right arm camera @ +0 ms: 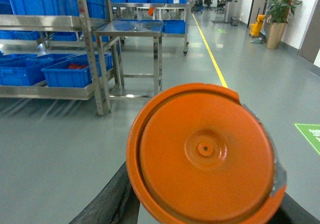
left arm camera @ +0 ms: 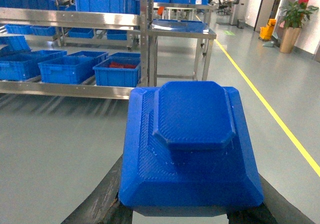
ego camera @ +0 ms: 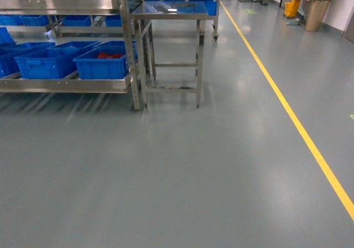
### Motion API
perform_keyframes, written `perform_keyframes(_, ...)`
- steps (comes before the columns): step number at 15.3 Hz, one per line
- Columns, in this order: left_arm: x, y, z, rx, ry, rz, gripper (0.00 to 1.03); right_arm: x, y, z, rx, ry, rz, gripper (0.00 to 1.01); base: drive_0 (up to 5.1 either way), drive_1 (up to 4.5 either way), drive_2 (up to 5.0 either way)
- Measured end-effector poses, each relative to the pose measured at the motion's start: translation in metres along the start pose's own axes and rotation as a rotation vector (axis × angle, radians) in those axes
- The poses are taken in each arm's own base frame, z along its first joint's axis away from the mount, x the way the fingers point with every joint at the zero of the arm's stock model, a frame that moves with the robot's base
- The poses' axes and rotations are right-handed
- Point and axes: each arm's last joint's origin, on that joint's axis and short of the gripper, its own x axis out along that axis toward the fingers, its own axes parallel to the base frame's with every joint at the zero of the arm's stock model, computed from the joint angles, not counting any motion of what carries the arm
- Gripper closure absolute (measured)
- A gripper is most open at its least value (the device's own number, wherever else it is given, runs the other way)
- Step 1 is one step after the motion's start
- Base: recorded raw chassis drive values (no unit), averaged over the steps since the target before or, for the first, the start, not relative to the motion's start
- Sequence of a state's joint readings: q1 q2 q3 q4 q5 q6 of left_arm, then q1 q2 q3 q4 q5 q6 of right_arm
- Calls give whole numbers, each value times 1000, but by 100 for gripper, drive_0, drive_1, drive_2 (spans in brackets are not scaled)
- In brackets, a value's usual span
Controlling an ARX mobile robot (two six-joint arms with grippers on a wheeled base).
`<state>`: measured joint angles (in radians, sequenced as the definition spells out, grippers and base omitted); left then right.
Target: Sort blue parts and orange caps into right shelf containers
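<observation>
Neither arm shows in the head view; only the wrist cameras tell how they are held. Both wrists are raised level and look forward over the grey floor [ego camera: 182, 192] toward the steel shelf rack [ego camera: 124, 43] on the far left.

The left gripper [left arm camera: 187, 215] carries a blue part [left arm camera: 190, 144], a stepped blocky piece that fills the lower middle of the left wrist view. Its broad stepped face, with a raised eight-sided boss on top, is turned toward the camera, and its wider base sits lowest, just above the dark fingers [left arm camera: 97, 204] that press in on it from either side at the bottom edge.

The right gripper [right arm camera: 205, 219] carries an orange cap [right arm camera: 205, 154]. The round flat end with a small central dimple faces the camera, so the cap's axis runs straight out ahead, away from the wrist. Dark fingers [right arm camera: 117, 199] close against its lower rim on both sides.

Far ahead, on the rack's low shelf, stand bright blue crates [ego camera: 47, 62] in a row. The rightmost crate [ego camera: 105, 64], nearest the rack post, holds some red-orange pieces [ego camera: 109, 55]; I cannot tell what they are. Just right of the rack stands a steel table [ego camera: 174, 15] with a blue tray on top, and a yellow floor line [ego camera: 287, 109] runs away on the right.
</observation>
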<state>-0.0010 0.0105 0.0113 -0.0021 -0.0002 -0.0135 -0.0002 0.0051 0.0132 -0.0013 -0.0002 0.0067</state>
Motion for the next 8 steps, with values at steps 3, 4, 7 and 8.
perform_keyframes(3, 0, 0, -1, 0, 6, 0, 62, 0, 0, -1, 0, 7, 0, 56, 3, 433, -428)
perform_keyframes(4, 0, 0, 0, 0, 2, 0, 62, 0, 0, 0, 0, 3, 0, 56, -1, 429, -431)
perform_keyframes(7, 0, 0, -1, 0, 7, 0, 62, 0, 0, -1, 0, 5, 0, 56, -2, 428, -432)
perform_keyframes(8, 0, 0, 0, 0, 2, 0, 62, 0, 0, 0, 0, 0, 0, 56, -3, 427, -434)
